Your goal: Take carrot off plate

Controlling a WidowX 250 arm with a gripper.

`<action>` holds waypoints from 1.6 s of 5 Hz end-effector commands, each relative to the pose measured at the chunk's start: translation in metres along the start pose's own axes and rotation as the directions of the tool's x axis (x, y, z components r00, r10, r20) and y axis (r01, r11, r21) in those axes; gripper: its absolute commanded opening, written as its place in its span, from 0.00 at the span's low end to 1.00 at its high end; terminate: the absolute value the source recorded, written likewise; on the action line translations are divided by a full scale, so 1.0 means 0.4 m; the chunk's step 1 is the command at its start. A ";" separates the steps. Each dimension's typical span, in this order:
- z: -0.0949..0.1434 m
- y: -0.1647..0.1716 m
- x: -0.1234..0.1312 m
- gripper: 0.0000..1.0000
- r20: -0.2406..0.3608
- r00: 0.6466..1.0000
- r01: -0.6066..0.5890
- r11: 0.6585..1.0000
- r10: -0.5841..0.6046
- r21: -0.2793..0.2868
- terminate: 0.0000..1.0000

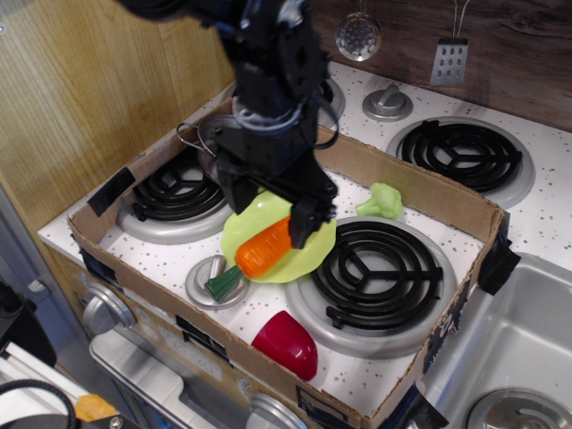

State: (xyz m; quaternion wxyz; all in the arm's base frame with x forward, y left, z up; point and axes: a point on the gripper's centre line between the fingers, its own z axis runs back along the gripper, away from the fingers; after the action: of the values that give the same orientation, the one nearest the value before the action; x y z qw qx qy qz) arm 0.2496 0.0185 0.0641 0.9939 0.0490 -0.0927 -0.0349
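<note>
So the carrot point(261, 250) is a chunky orange plastic toy, fat in the middle and glossy, with a short dark green stem point(223, 284) poking out at its lower-left end. It lies diagonally across the lime-green plate point(315, 253), a bit left of centre in the frame, and the stem end hangs off the plate's rim over a small silver knob-like disc point(204, 273) on the speckled white stovetop point(268, 313). The narrower upper-right end of the carrot is hidden behind the black gripper point(268, 213), which hangs right over the plate with its two dark fingers point(304, 219) spread apart, one each side of the carrot's upper part; I honestly can't tell if either finger is touching it. The plate's wavy edge shows on the right and bottom. A shiny steel pot point(201, 143) sits just behind the arm, mostly blocked. A little light green broccoli point(382, 200) is to the right of the plate, and a dark red bowl thing point(286, 344) is near the bottom, all inside a shallow cardboard tray point(429, 192).
</note>
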 end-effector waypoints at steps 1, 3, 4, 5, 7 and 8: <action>-0.015 0.046 -0.018 1.00 0.110 0.993 0.036 0.999 -0.038 0.024 0.00; -0.048 0.057 -0.032 1.00 0.123 0.992 0.028 1.000 -0.029 0.011 0.00; -0.069 0.057 -0.036 1.00 0.110 0.994 0.016 0.999 -0.013 -0.031 0.00; -0.087 0.060 -0.033 1.00 0.092 0.996 -0.003 0.997 0.009 -0.072 0.00; -0.112 0.066 -0.025 0.00 0.055 0.998 -0.017 0.987 0.026 -0.162 0.00; -0.099 0.070 -0.009 0.00 0.047 0.999 -0.021 0.989 0.028 -0.146 0.00</action>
State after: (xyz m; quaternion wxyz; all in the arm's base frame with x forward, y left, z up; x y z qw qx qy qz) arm 0.2477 0.0467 0.0204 0.9945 -0.0309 -0.0961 -0.0292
